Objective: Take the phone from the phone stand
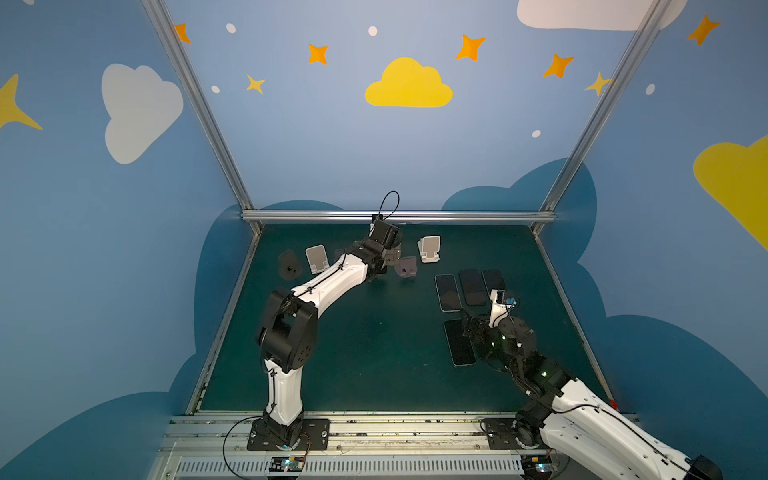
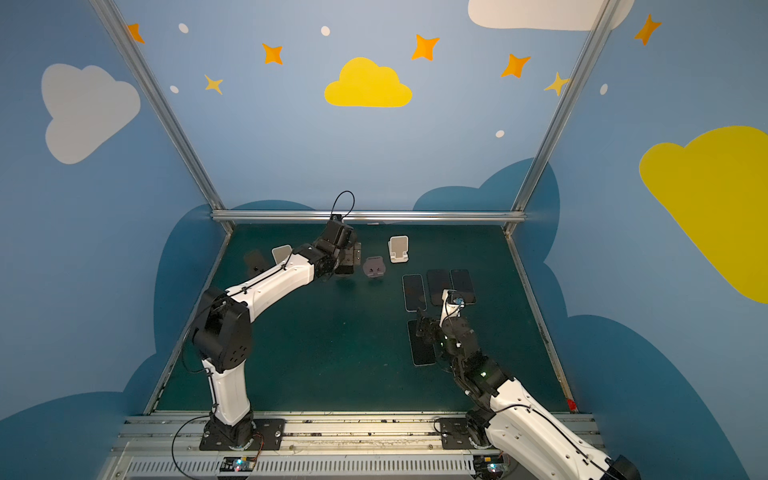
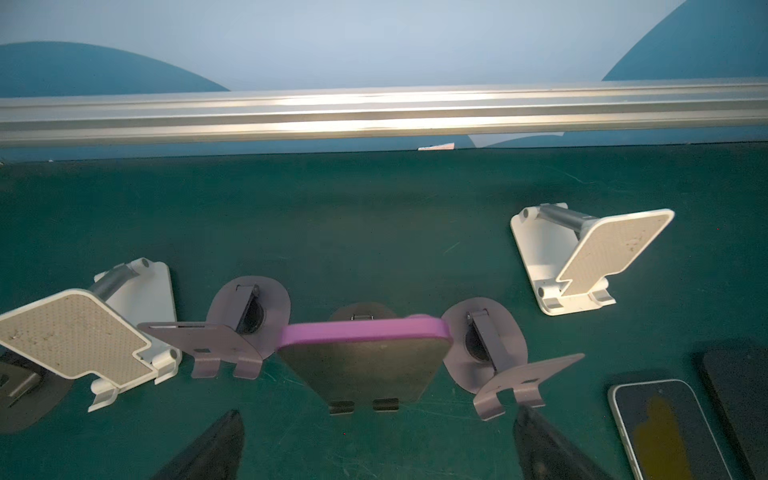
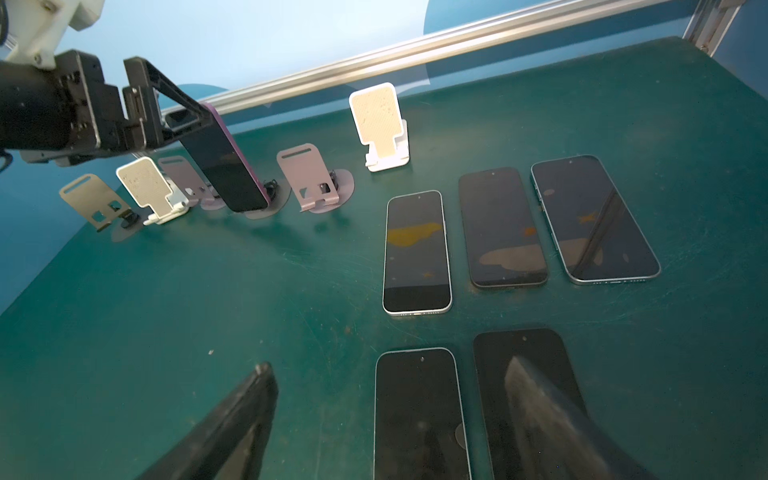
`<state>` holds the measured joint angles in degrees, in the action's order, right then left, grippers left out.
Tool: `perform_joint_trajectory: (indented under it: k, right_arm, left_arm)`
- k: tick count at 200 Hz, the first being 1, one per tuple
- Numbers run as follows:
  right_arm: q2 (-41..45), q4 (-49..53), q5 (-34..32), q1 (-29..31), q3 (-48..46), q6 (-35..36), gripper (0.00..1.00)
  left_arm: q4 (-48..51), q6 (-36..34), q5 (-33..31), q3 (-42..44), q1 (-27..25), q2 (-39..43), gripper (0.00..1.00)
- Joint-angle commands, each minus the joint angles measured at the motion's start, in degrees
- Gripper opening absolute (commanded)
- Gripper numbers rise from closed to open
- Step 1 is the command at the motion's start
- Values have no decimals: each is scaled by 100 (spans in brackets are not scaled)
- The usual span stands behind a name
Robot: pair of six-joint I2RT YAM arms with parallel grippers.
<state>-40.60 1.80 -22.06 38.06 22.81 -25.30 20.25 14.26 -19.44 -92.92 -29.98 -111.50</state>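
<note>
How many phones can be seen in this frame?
6. Purple-cased phone on its stand. Flat on the table, far row: silver-edged phone, black phone, blue-edged phone. Near row: light-edged phone, dark phone. None seems hidden.

Row of stands (image 4: 309,176) at the worktop's (image 4: 208,311) back
A phone (image 3: 361,370) leans on one stand (image 3: 361,309) mid-row; to the right, three flat phones (image 4: 503,228) lie behind two more.

Green table (image 4: 249,299), scuffed. Near the back rail (image 4: 415,43), a row of six stands: grey stand (image 4: 89,199), white stand (image 4: 149,189), purple stand (image 4: 176,172), middle stand (image 3: 382,311), second purple stand (image 4: 309,176), far white stand (image 4: 380,120) set further back. To the right, flat and face up: three phones (image 4: 417,251) side by side; nearer the front, two more phones (image 4: 419,415) just beside each other.
</note>
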Motion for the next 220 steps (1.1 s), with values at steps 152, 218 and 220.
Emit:
perform_joint_trajectory:
  k: [152, 218, 220]
  right_arm:
    - [-361, -302, 7, -45, -68, -44, 87]
    - [-413, -333, 66, -60, -83, -71, 87]
    - [-416, -326, 70, -55, -72, -65, 87]
  left_arm:
    - [-209, 474, -430, -502, 104, -791, 89]
    - [-394, 408, -521, -581, 110, -918, 82]
    - [-396, 399, -524, -589, 109, -924, 82]
